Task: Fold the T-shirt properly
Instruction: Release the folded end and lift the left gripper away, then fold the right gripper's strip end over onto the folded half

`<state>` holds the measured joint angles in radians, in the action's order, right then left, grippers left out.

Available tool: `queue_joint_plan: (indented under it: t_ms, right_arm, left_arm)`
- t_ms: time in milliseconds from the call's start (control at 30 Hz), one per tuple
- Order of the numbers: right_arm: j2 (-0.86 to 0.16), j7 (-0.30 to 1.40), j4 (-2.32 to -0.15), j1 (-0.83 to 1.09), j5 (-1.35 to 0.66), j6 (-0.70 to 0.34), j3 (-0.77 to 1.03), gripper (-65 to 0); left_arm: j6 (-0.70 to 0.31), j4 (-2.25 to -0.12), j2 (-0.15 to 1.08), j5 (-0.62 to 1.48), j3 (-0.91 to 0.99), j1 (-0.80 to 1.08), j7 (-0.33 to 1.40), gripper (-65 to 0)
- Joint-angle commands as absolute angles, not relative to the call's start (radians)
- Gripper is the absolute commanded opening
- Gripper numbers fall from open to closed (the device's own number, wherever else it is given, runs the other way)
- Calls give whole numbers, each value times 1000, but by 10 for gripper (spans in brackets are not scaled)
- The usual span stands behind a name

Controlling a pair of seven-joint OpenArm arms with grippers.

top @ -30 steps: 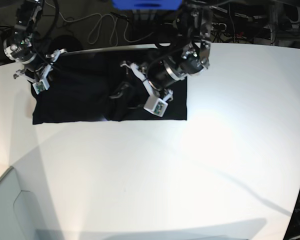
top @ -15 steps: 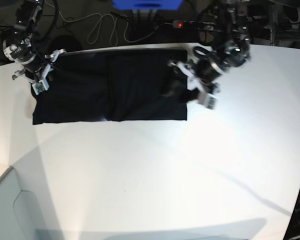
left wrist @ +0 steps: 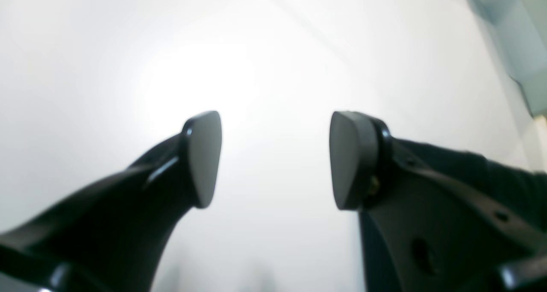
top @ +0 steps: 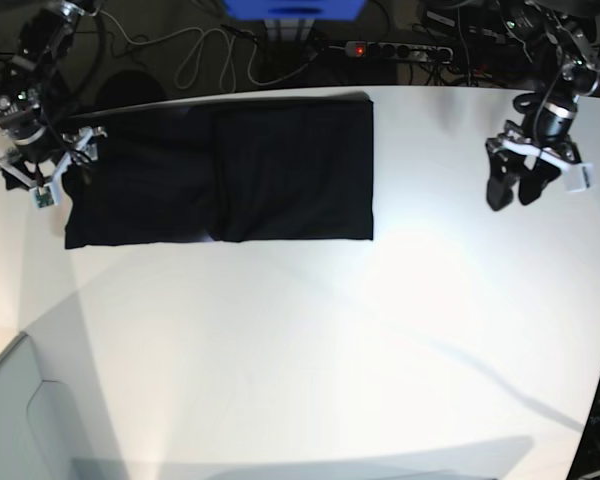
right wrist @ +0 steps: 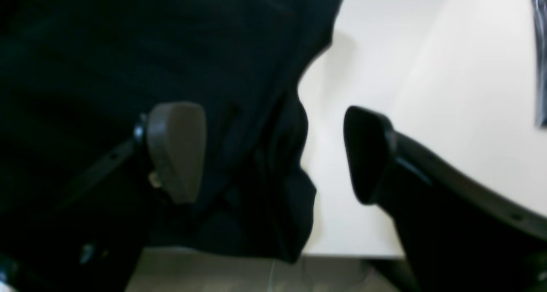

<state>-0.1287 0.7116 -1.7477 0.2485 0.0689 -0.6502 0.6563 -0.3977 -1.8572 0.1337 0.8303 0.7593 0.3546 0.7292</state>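
The T-shirt (top: 220, 170) lies as a flat black rectangle at the back left of the white table (top: 330, 350), plain side up. My right gripper (top: 68, 165) hovers over the shirt's left end. In the right wrist view this gripper (right wrist: 273, 155) is open, one pad (right wrist: 177, 151) above the cloth (right wrist: 128, 69) and the other over bare table, holding nothing. My left gripper (top: 512, 195) hangs open over bare table far to the right of the shirt. In the left wrist view its fingers (left wrist: 205, 159) stand wide apart with only white table between them.
Cables and a power strip (top: 400, 48) lie behind the table's far edge, with a blue object (top: 290, 8) at top centre. A pale grey-blue panel (top: 20, 420) fills the front left corner. The shirt's left end lies near the table's left edge (right wrist: 350, 258).
My left arm swung from the shirt's middle to the far right, off the cloth. My right gripper opened, let go of the shirt's left end and drew back slightly left.
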Motion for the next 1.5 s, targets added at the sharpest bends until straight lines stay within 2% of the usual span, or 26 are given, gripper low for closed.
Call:
queue_joint_plan:
  t_ms: [0, 467, 500, 567, 733, 967, 1233, 1467]
  right_arm:
    - [-142, 696, -1733, 228, 56, -671, 671, -150]
    - [-162, 691, -1483, 150, 56, -671, 674, -164]
    - [-163, 693, -1466, 145, 56, -673, 673, -189]
    - [-176, 693, -1440, 143, 56, -698, 670, -290]
    - [-176, 694, -1422, 139, 61, -698, 657, -643]
    - [-176, 694, -1454, 145, 59, -698, 657, -649]
    - [-160, 694, -1684, 170, 59, -698, 650, -649]
    - [-128, 694, -1882, 245, 56, -698, 544, -649]
  left_arm:
    - [-406, -1857, 142, 848, 776, 358, 711, -265]
    - [-406, -1817, 137, 848, 786, 387, 710, -265]
    - [-406, -1817, 136, 845, 786, 387, 710, -265]
    - [-406, -1817, 134, 845, 786, 387, 710, -265]
    - [-406, -1816, 133, 843, 780, 387, 710, -265]
    - [-404, -1745, 128, 843, 694, 380, 710, -265]
    - [-395, -1652, 127, 843, 503, 331, 699, -265]
    - [-395, -1564, 127, 828, 351, 260, 699, -265]
